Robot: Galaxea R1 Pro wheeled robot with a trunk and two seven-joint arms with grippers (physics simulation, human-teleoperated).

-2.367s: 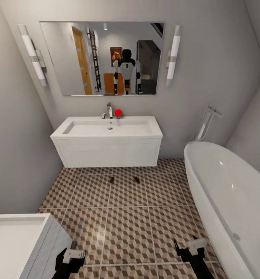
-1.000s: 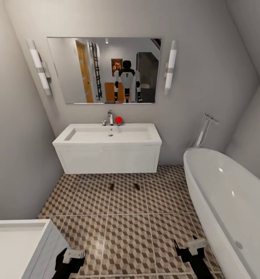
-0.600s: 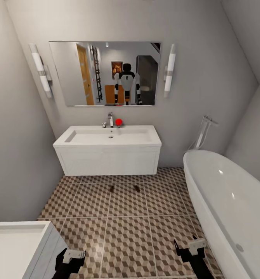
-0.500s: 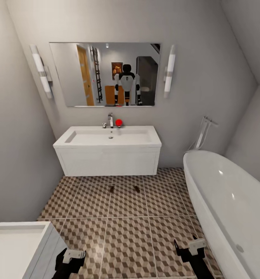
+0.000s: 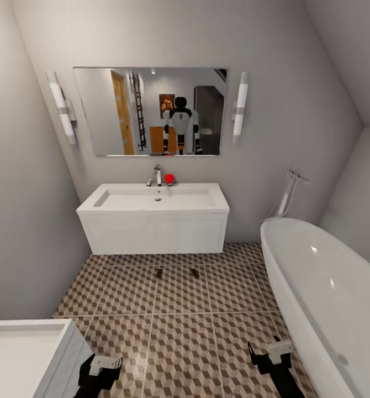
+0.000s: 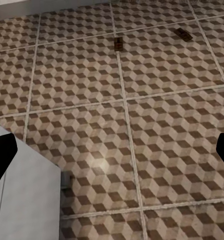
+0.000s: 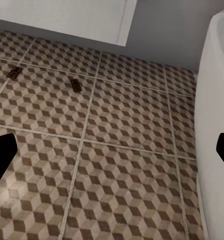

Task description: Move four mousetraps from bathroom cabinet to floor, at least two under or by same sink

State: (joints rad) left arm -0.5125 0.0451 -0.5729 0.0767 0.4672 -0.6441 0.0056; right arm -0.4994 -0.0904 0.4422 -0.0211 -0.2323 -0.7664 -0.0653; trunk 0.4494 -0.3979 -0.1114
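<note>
Left hand [image 5: 100, 369] and right hand [image 5: 273, 354] hang low, fingers spread, empty.

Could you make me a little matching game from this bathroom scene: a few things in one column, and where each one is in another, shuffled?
Things:
1. red ball
2. two mousetraps
3. bathtub
4. mirror

Places:
A. on the patterned floor tiles in front of the sink unit
B. on the wall above the sink
C. on the sink's back edge beside the tap
D. along the room's right side

Pairs: 1-C, 2-A, 3-D, 4-B
</note>
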